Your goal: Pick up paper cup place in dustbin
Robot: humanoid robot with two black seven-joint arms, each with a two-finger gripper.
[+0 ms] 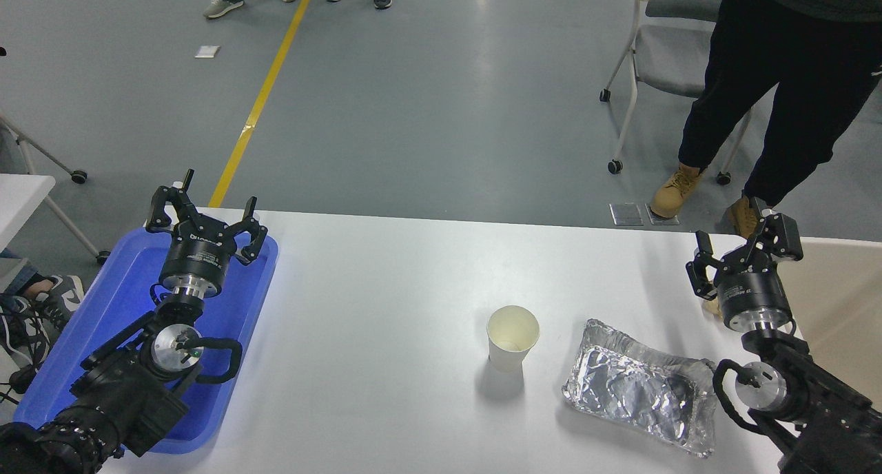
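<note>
A white table on a grey floor carries the scene: the beige dustbin waits at its right edge, a blue tray lies under the parked left gripper, spread and empty. The right gripper, open and holding nothing, hovers by the bin, well apart from the upright paper cup beside a foil bag.

Small white print on the collars of my left gripper and right gripper is too small to read.
</note>
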